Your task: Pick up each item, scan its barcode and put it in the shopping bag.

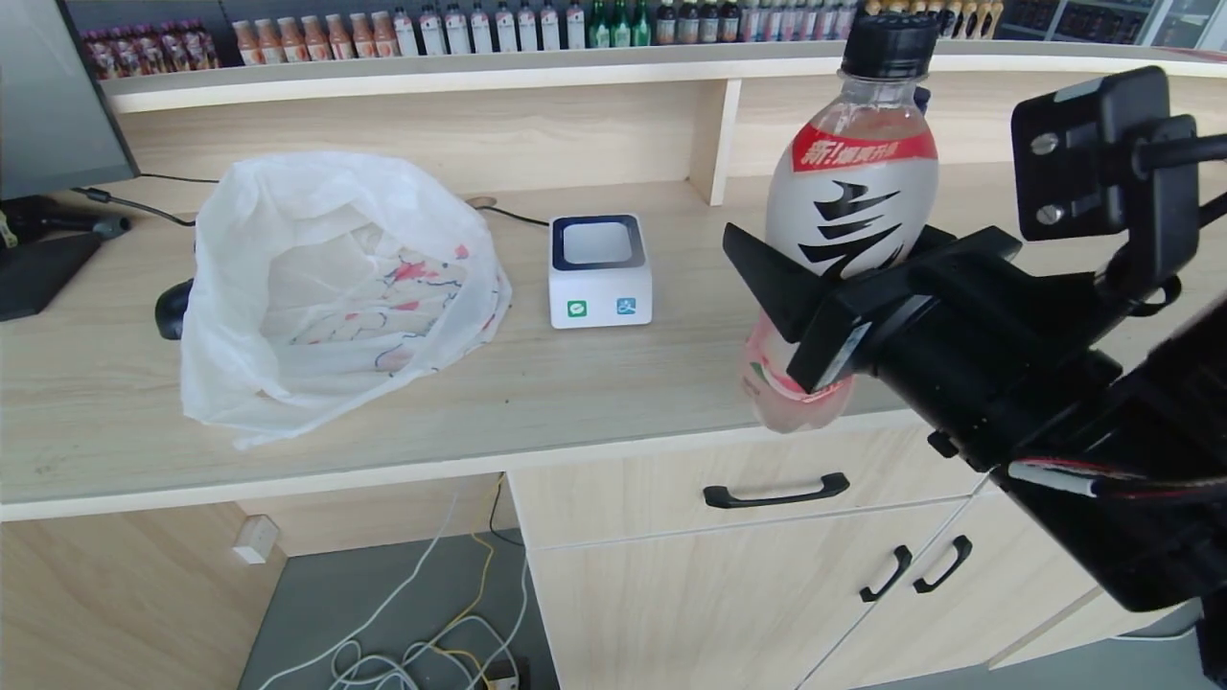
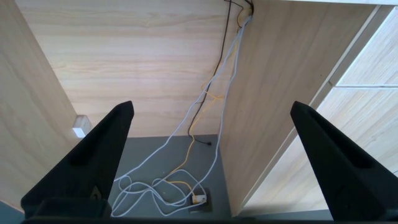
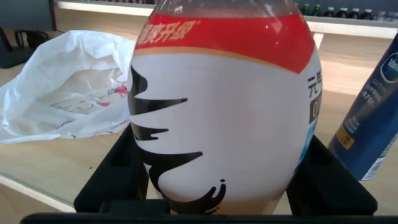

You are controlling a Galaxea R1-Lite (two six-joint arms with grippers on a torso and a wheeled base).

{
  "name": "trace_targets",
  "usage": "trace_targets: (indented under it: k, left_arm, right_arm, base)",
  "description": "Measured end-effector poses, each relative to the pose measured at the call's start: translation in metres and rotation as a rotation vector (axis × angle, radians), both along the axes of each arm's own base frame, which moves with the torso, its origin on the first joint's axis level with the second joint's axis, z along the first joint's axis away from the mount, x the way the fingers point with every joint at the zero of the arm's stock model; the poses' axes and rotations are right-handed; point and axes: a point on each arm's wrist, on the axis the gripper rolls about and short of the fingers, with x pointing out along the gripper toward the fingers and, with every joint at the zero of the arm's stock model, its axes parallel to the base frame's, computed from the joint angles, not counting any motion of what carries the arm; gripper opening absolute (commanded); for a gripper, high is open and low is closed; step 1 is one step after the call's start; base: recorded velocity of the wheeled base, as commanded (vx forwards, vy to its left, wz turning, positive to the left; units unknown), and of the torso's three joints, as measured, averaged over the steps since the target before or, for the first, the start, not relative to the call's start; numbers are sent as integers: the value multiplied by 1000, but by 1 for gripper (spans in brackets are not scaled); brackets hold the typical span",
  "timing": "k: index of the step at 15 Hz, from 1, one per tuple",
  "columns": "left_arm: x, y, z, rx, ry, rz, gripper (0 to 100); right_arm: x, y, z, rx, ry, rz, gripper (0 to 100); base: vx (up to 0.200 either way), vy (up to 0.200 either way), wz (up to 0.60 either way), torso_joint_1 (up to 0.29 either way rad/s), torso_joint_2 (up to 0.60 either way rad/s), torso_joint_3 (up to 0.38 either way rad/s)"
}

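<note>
Right gripper (image 1: 853, 283) clamped on 1 bottle (image 1: 851, 182) at mid-label. The bottle was upright, held in the air over the front edge of the counter (image 1: 594, 383), right of the scanner (image 1: 600, 270). Shopping bag (image 1: 326, 287) lay open on the scanner's far left side. Left gripper (image 2: 211, 162) spread wide, holding nothing. Judgement: bottle full, fairly heavy, rigid; sleeve probably slick — a waist grip suits it.

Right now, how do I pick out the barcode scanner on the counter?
On the wooden counter, look between the crumpled white shopping bag and the bottle in the right hand. The barcode scanner is the small white cube, alone in having a dark-framed window on top.
</note>
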Motion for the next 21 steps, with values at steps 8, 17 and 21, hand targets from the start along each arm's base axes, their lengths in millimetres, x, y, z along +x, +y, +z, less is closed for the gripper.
trace_targets:
  k: [8, 17, 21]
  left_arm:
    - [0, 0, 0, 0, 0, 0, 100]
    - [0, 0, 0, 0, 0, 0, 100]
    - [0, 0, 0, 0, 0, 0, 100]
  right_arm:
    - [-40, 23, -13, -135, -45, 131, 0]
    - [-85, 45, -21, -298, -164, 260, 0]
    - [-88, 47, -23, -379, -228, 240, 0]
  base:
    - [0, 0, 0, 0, 0, 0]
    - [0, 0, 0, 0, 0, 0]
    - [0, 0, 0, 0, 0, 0]
